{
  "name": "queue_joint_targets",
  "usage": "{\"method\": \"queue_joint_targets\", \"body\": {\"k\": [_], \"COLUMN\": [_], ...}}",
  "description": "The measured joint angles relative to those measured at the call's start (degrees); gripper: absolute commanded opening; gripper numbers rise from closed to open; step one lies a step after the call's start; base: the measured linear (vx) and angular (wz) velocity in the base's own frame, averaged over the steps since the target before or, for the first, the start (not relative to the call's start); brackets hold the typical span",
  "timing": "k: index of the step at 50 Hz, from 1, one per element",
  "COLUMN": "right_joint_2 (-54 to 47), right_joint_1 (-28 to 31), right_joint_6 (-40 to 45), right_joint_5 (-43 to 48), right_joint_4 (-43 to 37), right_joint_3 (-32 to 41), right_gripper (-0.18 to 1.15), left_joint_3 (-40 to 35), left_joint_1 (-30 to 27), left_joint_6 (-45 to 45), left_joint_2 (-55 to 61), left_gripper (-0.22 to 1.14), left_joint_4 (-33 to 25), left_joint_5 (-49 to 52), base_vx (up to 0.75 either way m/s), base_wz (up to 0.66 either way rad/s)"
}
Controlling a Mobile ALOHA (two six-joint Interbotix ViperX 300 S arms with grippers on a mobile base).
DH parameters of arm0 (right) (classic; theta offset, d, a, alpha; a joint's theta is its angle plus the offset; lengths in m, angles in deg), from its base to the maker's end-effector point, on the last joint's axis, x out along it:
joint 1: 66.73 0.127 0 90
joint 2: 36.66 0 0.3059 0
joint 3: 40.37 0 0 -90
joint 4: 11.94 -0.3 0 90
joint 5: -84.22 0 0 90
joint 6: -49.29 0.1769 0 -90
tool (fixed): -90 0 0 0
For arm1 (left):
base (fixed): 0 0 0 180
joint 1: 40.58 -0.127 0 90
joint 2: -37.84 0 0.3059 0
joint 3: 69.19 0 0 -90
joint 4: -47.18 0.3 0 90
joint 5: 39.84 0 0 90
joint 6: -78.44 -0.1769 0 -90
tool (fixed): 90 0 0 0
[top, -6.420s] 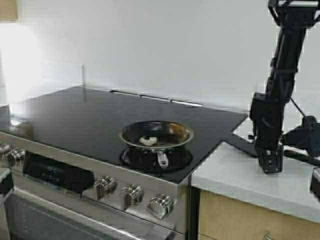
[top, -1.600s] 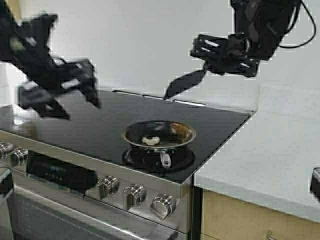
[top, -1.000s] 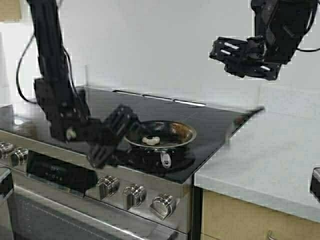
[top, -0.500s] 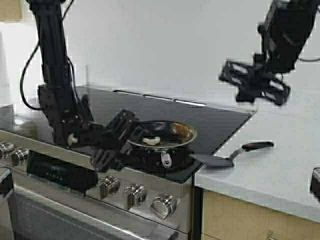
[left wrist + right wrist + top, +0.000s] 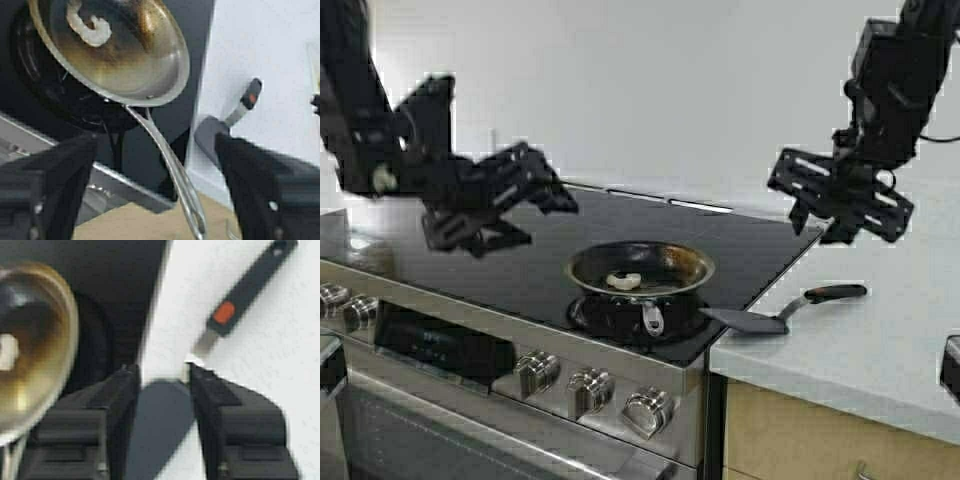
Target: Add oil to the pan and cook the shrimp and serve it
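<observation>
A black glass-top stove (image 5: 520, 240) fills the left and middle of the scene, its stainless front panel facing near. Along that panel sit three large metal knobs (image 5: 585, 390) in a row toward the right end, a dark digital display (image 5: 440, 345) to their left, and two more knobs (image 5: 340, 308) at the far left edge. To the right of the stove runs a pale countertop (image 5: 860, 340) over a light wooden cabinet (image 5: 790, 440). A black spatula (image 5: 780, 312) lies at the seam between the two, its blade overlapping the stove's right edge and its handle, marked with an orange-red spot, angled out onto the countertop. A plain white wall (image 5: 670, 90) rises behind everything.
</observation>
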Motion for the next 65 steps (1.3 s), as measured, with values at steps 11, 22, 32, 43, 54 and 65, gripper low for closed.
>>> {"method": "queue_joint_targets", "body": {"k": [11,22,32,43,54,65], "right_joint_2": [-3.96,-8.26,-12.66,-17.49,-20.65,-23.29], "right_joint_1": [0.00,0.09,-0.53,-2.99,-5.27,-5.98], "right_joint_6": [1.14,4.48,9.49,20.30,26.89,32.78], "right_joint_5": [-1.93,0.70,1.85,2.11,4.92,7.03], "right_joint_4": [0.09,0.79,6.15,14.59,19.16,25.49], "right_joint_3": [0.26,1.93,5.89,9.49,11.34,14.41], "right_gripper": [1.01,1.00,1.00,1.00,1.00,1.00], "left_joint_3": [1.14,1.58,2.55,2.99,3.08,3.08], "left_joint_1": [-0.18,-0.09,-0.26,-0.18,-0.18,-0.26], "left_joint_6": [-1.85,-1.93,-1.93,-2.02,-3.25,-3.69], "left_joint_2": [-12.04,-16.35,-16.44,-16.44,-16.35,-16.44], "left_gripper": [1.02,1.02,1.02,1.02,1.02,1.01], "left_joint_4": [0.79,2.20,2.55,2.55,2.55,2.55], "left_joint_5": [10.20,14.33,14.85,15.03,15.21,15.64], "base_vx": [0.00,0.00,0.00,0.00,0.00,0.00], "base_wz": [0.00,0.00,0.00,0.00,0.00,0.00]}}
